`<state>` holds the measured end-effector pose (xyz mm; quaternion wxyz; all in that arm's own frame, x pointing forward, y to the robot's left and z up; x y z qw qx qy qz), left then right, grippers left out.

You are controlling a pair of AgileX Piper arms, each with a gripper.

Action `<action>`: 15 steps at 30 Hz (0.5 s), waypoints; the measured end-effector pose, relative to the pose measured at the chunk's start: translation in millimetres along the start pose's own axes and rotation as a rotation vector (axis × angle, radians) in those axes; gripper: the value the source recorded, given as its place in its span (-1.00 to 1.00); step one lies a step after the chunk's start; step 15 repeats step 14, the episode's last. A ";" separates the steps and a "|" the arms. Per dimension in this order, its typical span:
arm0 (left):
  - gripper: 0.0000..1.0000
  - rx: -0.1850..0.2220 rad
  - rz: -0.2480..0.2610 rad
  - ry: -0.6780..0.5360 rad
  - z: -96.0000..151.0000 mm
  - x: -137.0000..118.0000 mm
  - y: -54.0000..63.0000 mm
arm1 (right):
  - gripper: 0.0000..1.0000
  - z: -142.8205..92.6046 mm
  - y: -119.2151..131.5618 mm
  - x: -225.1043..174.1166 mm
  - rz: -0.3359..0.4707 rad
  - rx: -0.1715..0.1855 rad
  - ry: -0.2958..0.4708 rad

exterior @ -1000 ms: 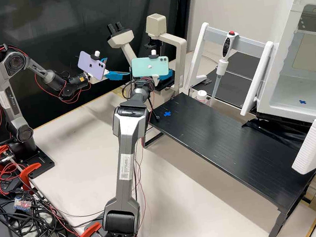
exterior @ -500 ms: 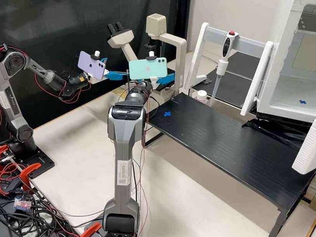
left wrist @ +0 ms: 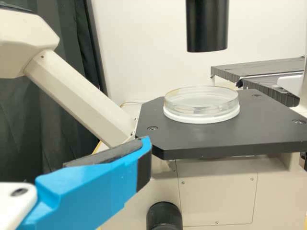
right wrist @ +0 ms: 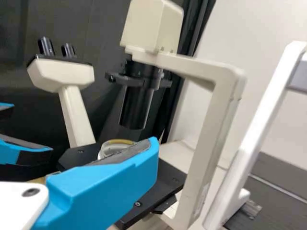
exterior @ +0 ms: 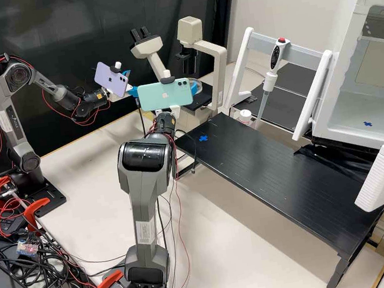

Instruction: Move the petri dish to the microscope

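Observation:
In the high view my left gripper (exterior: 137,82) stands open left of the microscope (exterior: 221,59). My right gripper (exterior: 194,88), partly behind the mint phone, is beside the stage (exterior: 203,98). The clear petri dish (left wrist: 201,102) lies flat on a white round base on the black stage (left wrist: 225,136) under the dark condenser, in the left wrist view. One finger of my left gripper (left wrist: 144,160) shows there, apart from the dish. In the right wrist view my right gripper (right wrist: 152,155) is open, its finger partly covering the dish (right wrist: 111,146) from the camera.
A black raised platform (exterior: 276,165) with a blue cross runs to the open white incubator (exterior: 349,107). Behind it stand a pipette (exterior: 270,80) on a white rack and a small white-capped bottle (exterior: 245,116). The microscope's arm (right wrist: 211,129) rises beside the stage.
My right arm has drawn back from the microscope, toward the near left in the high view and upward, uncovering part of the dish and stage. The left arm has kept still.

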<state>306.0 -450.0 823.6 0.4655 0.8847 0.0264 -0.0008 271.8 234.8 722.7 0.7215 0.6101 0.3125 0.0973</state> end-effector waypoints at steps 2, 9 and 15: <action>1.00 0.000 0.000 0.000 0.0 0.0 0.0 | 1.00 -0.4 -1.2 -16.5 0.060 -0.016 0.008; 1.00 0.000 0.000 0.000 0.0 0.0 0.0 | 1.00 3.9 3.6 -61.6 0.239 -0.109 0.043; 1.00 0.000 0.000 0.000 0.0 0.0 0.0 | 1.00 16.1 10.0 -84.9 0.250 -0.088 0.059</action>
